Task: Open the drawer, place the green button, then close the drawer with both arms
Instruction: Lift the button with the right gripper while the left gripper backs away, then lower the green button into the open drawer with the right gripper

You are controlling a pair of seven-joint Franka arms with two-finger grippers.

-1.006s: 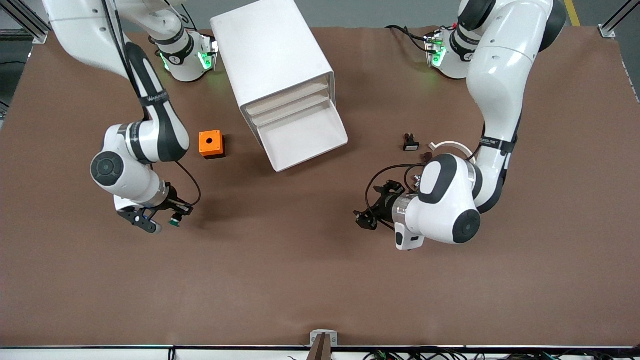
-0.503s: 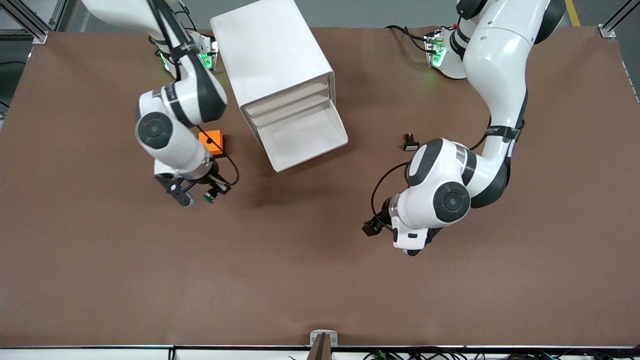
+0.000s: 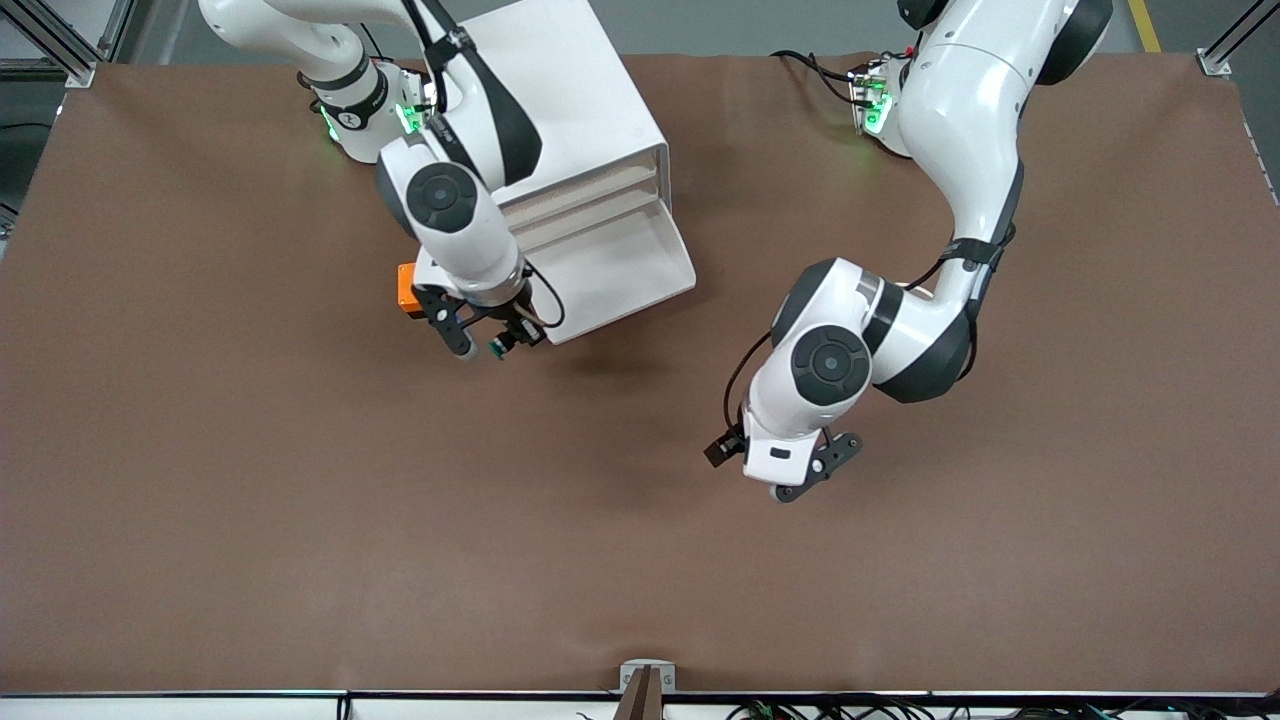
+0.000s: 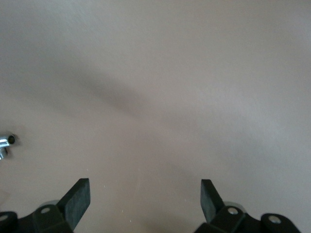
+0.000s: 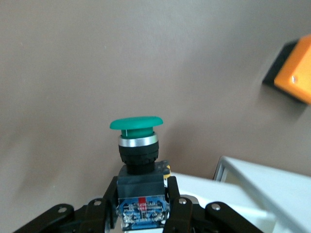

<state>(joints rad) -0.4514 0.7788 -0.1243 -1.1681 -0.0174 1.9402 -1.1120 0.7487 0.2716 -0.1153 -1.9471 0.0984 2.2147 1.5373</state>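
The white cabinet [image 3: 545, 100] stands near the robots' bases with its lowest drawer [image 3: 612, 268] pulled out and nothing in it. My right gripper [image 3: 503, 341] is shut on the button [image 3: 497, 349], holding it above the table just off the drawer's front corner. In the right wrist view the fingers [image 5: 177, 206] clamp the button's black-and-blue body [image 5: 141, 194] with the green cap pointing away, and the drawer's white rim [image 5: 262, 182] is beside it. My left gripper [image 3: 722, 447] hangs open and empty over bare table [image 4: 144, 199].
The orange box [image 3: 405, 285] sits beside the drawer toward the right arm's end, partly hidden by the right wrist; it also shows in the right wrist view [image 5: 294, 77]. The left arm's elbow [image 3: 880, 330] covers the table toward the left arm's end.
My right gripper has carried the button from the right arm's end of the table up to the drawer's front corner. The left arm's wrist has swung round; its gripper has stayed nearly in place.
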